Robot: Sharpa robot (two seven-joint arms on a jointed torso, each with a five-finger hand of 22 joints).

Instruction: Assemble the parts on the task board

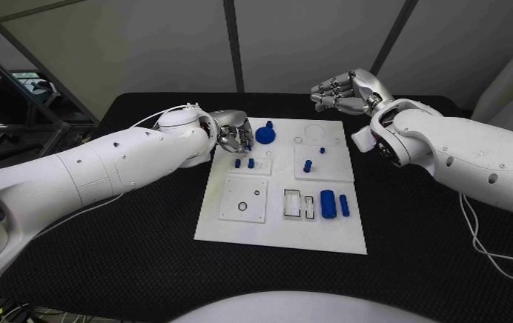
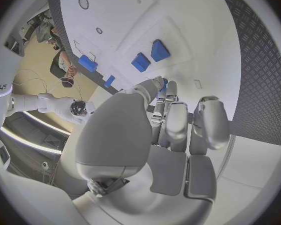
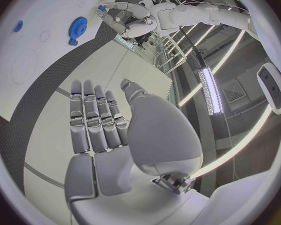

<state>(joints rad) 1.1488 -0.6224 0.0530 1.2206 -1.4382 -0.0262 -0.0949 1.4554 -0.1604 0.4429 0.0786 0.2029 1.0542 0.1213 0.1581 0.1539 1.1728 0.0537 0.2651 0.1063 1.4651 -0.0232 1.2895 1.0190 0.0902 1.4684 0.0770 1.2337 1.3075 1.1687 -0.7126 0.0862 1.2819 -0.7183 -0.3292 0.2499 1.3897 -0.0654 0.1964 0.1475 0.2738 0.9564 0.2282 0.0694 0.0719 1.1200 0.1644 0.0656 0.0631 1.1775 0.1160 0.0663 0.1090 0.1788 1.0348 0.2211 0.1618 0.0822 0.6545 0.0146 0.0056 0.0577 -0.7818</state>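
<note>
Two hands are seen, and the left one is seen to hold a small blue part. The left hand [image 1: 230,136] is parked at the task board [image 1: 280,234] near its left far corner, fingers curled in together; in the left wrist view a sliver of blue is glimpsed right at the fingertips [image 2: 168,92], pinched between them. The blue gear [image 1: 265,133] sits just beside that hand, two small pegs [image 1: 244,164] lie slightly nearer the robot, and the long blue blocks [image 1: 333,204] are well apart from it, toward the board's near right. The right hand [image 1: 344,92] is held above the table beyond the board's far right corner, fingers straight and side by side, nothing in it. Main risk, as judged: the gear or pegs get knocked off their seats by the curled left fingers if that hand is swept sideways. Second risk: a part is misaligned at insertion, since the fingertips are hidden behind the palm.
</note>
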